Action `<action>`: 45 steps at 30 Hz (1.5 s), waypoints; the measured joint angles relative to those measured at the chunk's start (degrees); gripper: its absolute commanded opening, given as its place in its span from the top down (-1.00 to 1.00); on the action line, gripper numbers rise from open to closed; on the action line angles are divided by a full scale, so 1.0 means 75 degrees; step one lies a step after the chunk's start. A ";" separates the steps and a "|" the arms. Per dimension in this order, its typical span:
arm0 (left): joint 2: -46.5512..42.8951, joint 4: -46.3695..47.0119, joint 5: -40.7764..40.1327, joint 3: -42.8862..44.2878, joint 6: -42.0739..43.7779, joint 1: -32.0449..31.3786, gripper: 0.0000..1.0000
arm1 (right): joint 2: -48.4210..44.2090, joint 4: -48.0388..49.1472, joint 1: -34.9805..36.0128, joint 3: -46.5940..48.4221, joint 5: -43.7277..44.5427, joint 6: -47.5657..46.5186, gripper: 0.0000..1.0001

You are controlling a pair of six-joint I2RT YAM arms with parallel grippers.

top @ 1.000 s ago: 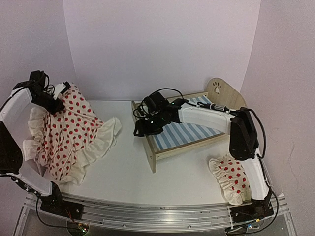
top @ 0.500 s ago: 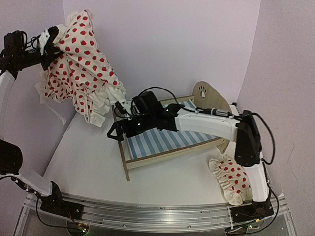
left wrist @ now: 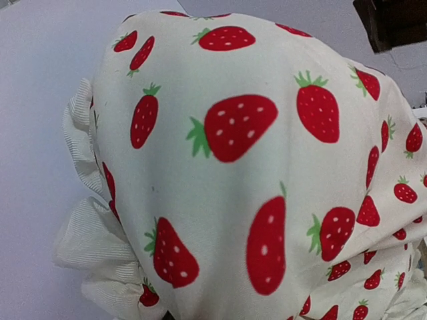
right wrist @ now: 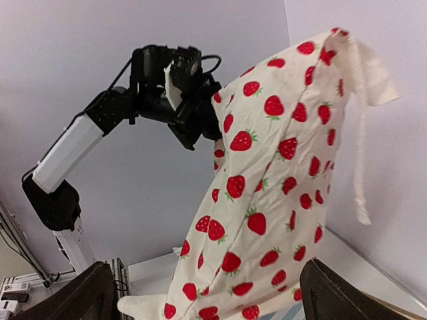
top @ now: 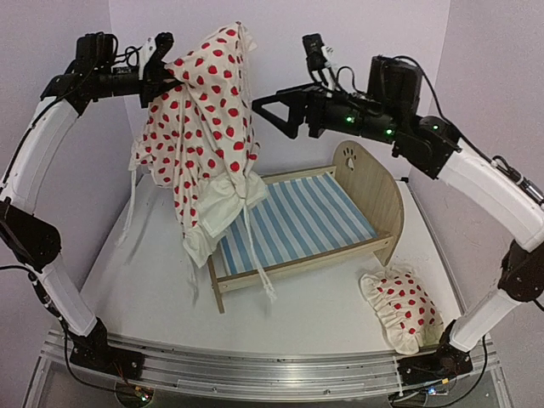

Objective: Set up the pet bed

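Light plywood pet bed (top: pixel 302 228) with blue-and-white striped mattress (top: pixel 285 212) sits on the white bench (top: pixel 136 280), long axis footboard (top: pixel 214 280) left to headboard (top: pixel 367 183) right, below the 2 arms. The left end effector (top: pixel 163 72) clamps a cream strawberry-print blanket (top: pixel 204 127) over the footboard. The right end effector (top: pixel 270 117) is spread and empty, nearer the headboard.

left gripper (top: pixel 164 66) fingertips buried in blanket (top: pixel 204 119) folds in top view, how jaws sit not visible

left wrist view: blanket (left wrist: pixel 253 167) fills nearly whole frame, own fingers hidden behind it; dark shape (left wrist: pixel 393 20) in top-right corner cut by edge, can't identify

right wrist view: right gripper fingers (right wrist: pixel 93 297) show only as dark tips at bottom corners, rest cut off; blanket's lower part cut by bottom edge

bed (top: pixel 314 259) footboard end and far-left corner mostly behind hanging blanket in top view
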 measured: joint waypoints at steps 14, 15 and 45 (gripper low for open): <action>0.1194 0.0594 -0.0919 -0.0232 -0.0726 -0.1068 -0.99 | 0.2113 -0.0544 -0.0586 -0.0245 0.0497 0.1426 1.00; 0.1321 0.0626 -0.1051 -0.0210 -0.0861 -0.1060 -0.99 | 0.1943 -0.0549 -0.0806 -0.0434 0.0541 0.1679 1.00; 0.1117 -0.1543 -0.5429 -0.4564 -0.0218 -0.2730 0.99 | 0.2425 -0.4228 -0.3701 -0.0150 -0.0134 0.2283 1.00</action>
